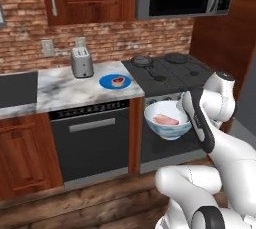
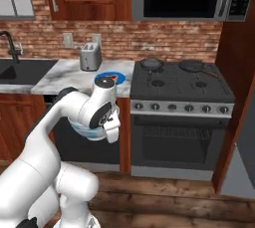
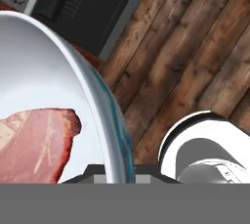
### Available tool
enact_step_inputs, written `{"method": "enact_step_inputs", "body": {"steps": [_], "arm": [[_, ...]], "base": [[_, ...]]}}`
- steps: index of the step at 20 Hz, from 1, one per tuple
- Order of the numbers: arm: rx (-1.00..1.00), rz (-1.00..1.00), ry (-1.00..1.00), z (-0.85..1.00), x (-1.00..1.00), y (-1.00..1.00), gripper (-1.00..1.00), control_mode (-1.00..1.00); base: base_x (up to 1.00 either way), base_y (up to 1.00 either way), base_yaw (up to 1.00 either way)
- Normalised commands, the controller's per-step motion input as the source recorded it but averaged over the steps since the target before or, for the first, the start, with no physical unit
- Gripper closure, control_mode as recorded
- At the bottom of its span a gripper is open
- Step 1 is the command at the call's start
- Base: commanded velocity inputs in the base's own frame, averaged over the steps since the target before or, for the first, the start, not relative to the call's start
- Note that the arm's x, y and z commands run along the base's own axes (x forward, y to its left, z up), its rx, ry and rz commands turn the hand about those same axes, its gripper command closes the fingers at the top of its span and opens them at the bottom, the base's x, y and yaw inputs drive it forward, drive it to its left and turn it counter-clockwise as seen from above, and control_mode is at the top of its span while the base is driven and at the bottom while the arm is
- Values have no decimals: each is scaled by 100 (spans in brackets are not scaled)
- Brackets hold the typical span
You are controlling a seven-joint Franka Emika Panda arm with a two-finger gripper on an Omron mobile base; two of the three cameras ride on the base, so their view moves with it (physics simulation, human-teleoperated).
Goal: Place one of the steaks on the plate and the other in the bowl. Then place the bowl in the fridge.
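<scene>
The gripper (image 1: 186, 118) is clenched on the bowl's (image 1: 165, 125) rim at 3 o'clock, the pale steak (image 1: 166, 120) inside; the dark steak (image 1: 118, 81) sits on the plate (image 1: 107, 83) on the bench (image 1: 65, 88).

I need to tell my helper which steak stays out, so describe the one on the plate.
Start at the black stove and look at the marble counter just beside it. Between the stove and the silver toaster lies a bright blue plate. The dark red steak sits on it, unlike the pale pink steak in the white bowl.
</scene>
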Motion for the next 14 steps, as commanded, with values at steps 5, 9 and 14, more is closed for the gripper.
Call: {"method": "enact_step_inputs", "body": {"steps": [5,9,14], "arm": [[0,0,0,0,0,0,100,100],[0,0,0,0,0,0,100,100],[0,0,0,0,0,0,100,100]], "base": [[-100,-89,-14],[-100,-92,-11],[-84,-83,-7]]}}
